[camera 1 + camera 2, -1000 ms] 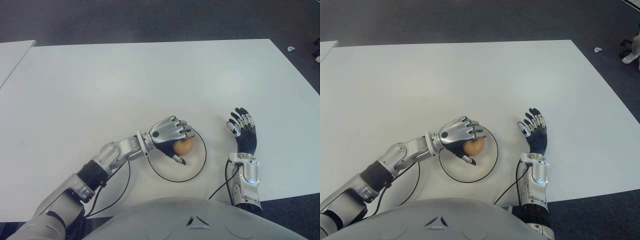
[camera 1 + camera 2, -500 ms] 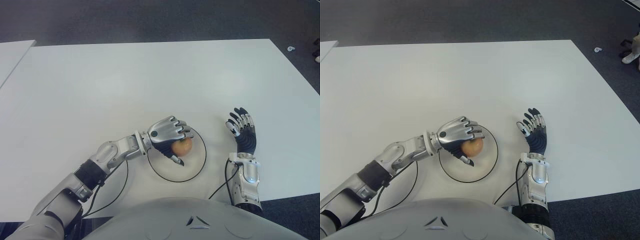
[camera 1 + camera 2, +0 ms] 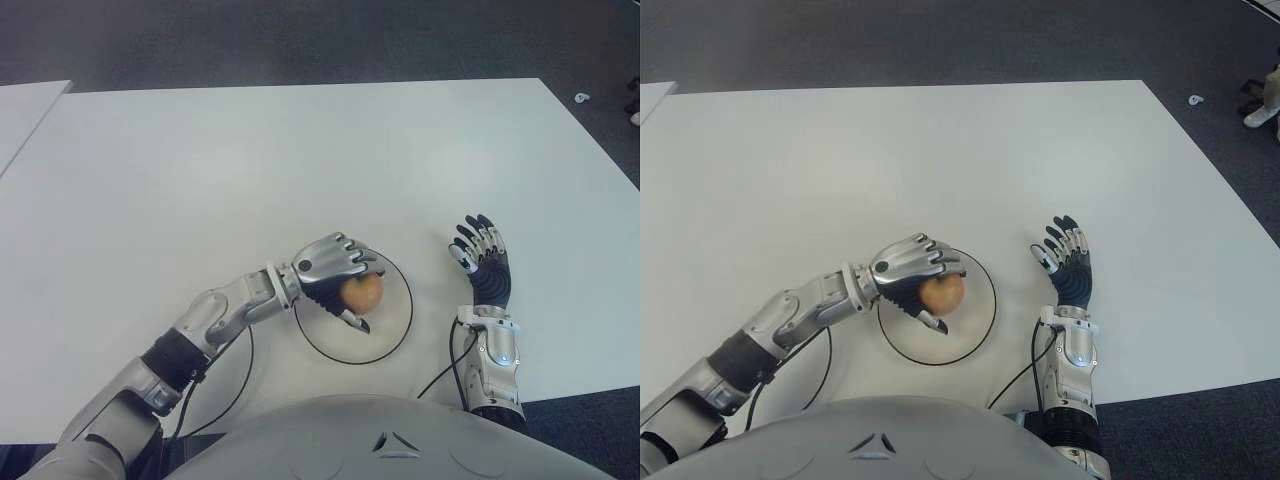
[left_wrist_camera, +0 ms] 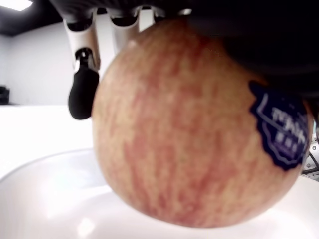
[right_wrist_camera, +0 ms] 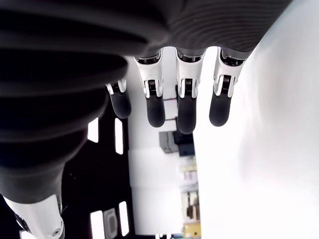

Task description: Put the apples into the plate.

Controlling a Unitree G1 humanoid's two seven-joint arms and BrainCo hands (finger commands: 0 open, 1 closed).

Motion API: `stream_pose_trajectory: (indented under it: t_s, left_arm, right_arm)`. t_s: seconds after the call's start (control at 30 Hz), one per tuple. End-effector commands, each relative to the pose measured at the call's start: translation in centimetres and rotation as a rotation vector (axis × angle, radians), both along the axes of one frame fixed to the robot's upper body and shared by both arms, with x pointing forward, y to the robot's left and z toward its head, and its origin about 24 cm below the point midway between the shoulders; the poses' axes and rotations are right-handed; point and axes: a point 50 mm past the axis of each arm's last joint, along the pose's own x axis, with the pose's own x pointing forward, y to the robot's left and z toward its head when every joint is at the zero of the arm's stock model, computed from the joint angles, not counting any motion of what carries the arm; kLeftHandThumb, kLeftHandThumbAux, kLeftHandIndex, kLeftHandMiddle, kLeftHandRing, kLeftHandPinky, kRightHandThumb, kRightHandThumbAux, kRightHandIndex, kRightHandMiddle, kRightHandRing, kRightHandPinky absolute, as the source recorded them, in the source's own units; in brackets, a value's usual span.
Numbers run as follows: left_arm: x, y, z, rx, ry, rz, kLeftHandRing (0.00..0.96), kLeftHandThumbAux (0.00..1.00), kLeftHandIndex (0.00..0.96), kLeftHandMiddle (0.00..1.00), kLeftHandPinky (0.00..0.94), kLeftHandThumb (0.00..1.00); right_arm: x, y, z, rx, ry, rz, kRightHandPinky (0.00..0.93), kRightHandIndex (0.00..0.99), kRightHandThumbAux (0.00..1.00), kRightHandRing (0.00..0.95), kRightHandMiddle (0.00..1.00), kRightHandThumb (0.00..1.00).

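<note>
A reddish-yellow apple [image 3: 363, 292] with a dark sticker [image 4: 280, 130] is held in my left hand [image 3: 343, 272], whose fingers curl over its top while the thumb reaches under its near side. Hand and apple are over the middle and back of a white plate with a thin black rim [image 3: 388, 326], near the table's front edge. In the left wrist view the apple's underside sits just over the plate's white surface [image 4: 45, 199]; whether they touch I cannot tell. My right hand [image 3: 482, 258] shows to the right of the plate, fingers spread and holding nothing.
The white table [image 3: 300, 170] stretches far behind the plate. A second white table's corner [image 3: 25, 105] is at the far left. Black cables [image 3: 236, 382] loop on the table beside my left forearm and near my right wrist. Dark floor surrounds the tables.
My left hand with the apple has drawn back slightly to the left over the plate. The right hand has barely moved.
</note>
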Motion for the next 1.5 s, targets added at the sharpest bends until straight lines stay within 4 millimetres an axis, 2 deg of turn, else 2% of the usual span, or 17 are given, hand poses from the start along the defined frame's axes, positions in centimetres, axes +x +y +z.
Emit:
stream_pose_trajectory:
  t_s: [0.03,0.47,0.87,1.5]
  left_arm:
    - [0.2,0.4,0.3,0.029,-0.012,0.028,0.022,0.247,0.019,0.031,0.025,0.131]
    - [0.2,0.8,0.9,0.05,-0.014,0.033,0.0,0.189,0.0,0.0,0.0,0.087]
    - [0.3,0.8,1.4,0.049,0.005,0.016,0.0,0.168,0.0,0.0,0.0,0.111]
    - [0.5,1.0,1.9,0.01,-0.002,0.023,0.0,0.164,0.0,0.0,0.0,0.156]
  right_arm:
    - [-3.7,1.3,-5.5,0.124,0.33,-0.008,0.221,0.117,0.726,0.189,0.174,0.351]
    - [-3.7,1.2,-5.7,0.129,0.337,-0.019,0.232,0.103,0.733,0.189,0.163,0.339]
    - [-3.6,1.1,-5.7,0.13,0.346,-0.02,0.201,0.101,0.728,0.184,0.169,0.354]
    - [-3.6,1.2,-5.6,0.122,0.351,-0.022,0.226,0.098,0.74,0.192,0.17,0.348]
